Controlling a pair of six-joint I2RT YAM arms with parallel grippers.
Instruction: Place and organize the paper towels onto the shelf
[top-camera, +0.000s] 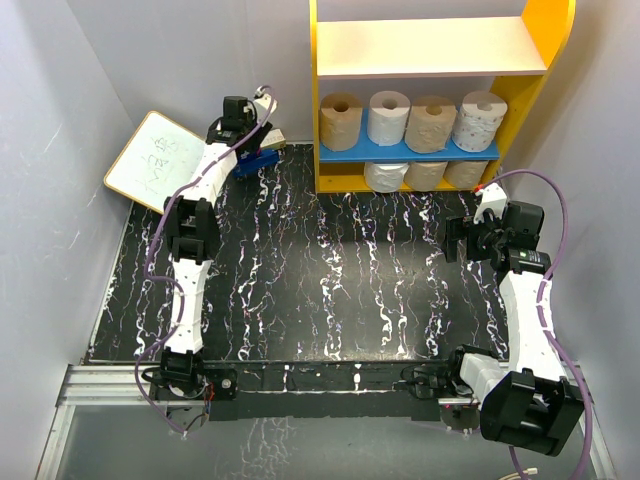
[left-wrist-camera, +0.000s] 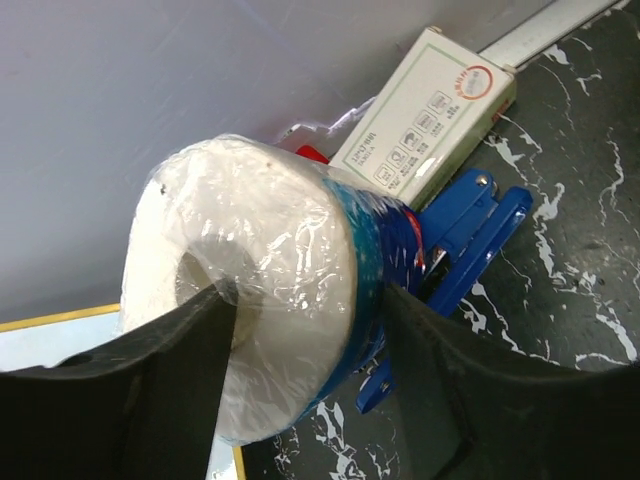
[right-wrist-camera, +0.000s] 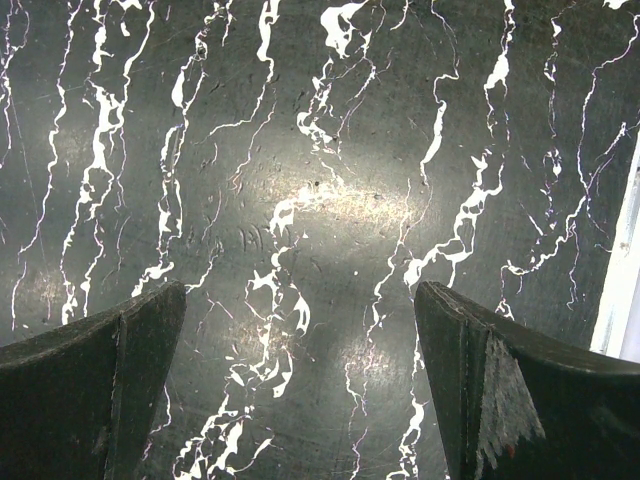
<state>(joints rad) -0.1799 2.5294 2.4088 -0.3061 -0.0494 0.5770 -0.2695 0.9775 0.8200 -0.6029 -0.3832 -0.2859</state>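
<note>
The shelf (top-camera: 322, 100) is seen at the far edge of the tabletop (top-camera: 330, 290), right of centre. On its blue board (top-camera: 400, 152) four paper towels are stood side by side with their cores facing up: a tan roll (top-camera: 341, 120), a white roll (top-camera: 388, 117), a second tan roll (top-camera: 430, 122) and a patterned white roll (top-camera: 479, 120). Beneath that board three more rolls (top-camera: 427, 174) are packed close together, their upper parts cut off by the board. The peach upper board (top-camera: 430, 45) is wholly in view. The left hand (left-wrist-camera: 305, 300) is reached into the far left corner and is closed about a blue-wrapped roll (left-wrist-camera: 250, 300), a white roll in clear film. One finger (left-wrist-camera: 130, 400) is pressed against the face with the hollow core and the other finger (left-wrist-camera: 450, 390) against the blue-wrapped end. This roll is found lying against a blue stapler (left-wrist-camera: 470, 230), just beside a white box (left-wrist-camera: 430, 115) and near the writing board (top-camera: 155, 158). It cannot be told whether the roll is lifted off the stapler. From above, the roll is hidden by the arm. The right hand (right-wrist-camera: 300, 290) is spread wide over bare tabletop at the right, with nothing held or touched.
</note>
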